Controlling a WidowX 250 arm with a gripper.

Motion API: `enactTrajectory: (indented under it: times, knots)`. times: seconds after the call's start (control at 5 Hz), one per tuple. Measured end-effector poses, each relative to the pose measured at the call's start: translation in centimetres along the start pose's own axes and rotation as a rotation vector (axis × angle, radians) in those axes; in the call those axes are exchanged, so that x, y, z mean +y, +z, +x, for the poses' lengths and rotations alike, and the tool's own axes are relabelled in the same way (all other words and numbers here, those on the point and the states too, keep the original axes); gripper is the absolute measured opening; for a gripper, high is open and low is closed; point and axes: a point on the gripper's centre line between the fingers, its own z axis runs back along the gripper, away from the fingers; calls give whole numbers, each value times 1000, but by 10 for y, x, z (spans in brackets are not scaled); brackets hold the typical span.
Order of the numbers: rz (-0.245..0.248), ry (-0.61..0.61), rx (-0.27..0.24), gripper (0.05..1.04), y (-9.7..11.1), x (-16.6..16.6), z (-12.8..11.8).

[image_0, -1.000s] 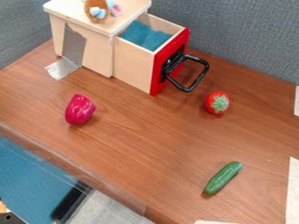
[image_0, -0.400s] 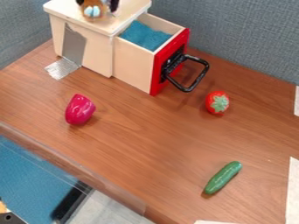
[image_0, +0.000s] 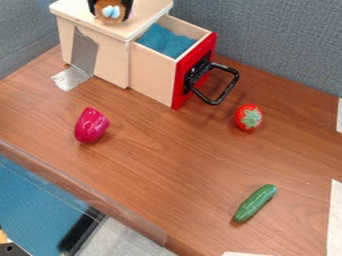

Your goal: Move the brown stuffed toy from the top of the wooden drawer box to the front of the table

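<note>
Gripper: black, left of centre, cut off by the top edge, with parts either side of a brown toy bearing light-blue pieces; cannot tell whether it is clenched on it. Toy: at the wooden drawer cabinet's top. Drawer: pulled out, red front, black handle, blue lining. Right of it, red toy strawberry; left, nearer, magenta toy pepper; near right, green toy cucumber.

Surface: brown wood-grain worktop, silver tape by the cabinet, white strips at the borders. Room: grey-blue partition panels.

Hard to make out: the toy's upper part, and a dark object cut off at the near left corner.

Changed: black gripper parts reach lower beside the toy, which sits slightly farther right than in the previous frame.
</note>
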Motion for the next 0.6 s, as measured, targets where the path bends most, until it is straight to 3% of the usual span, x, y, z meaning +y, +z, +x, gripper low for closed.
enactTrajectory:
  times: [0.2,0.4,0.6]
  knots:
    - [-36,-17,-17,515,3,-5,-4]
    - [-104,-50,-60,469,23,-4,-20]
    - [-131,-117,-93,466,41,-6,-54]
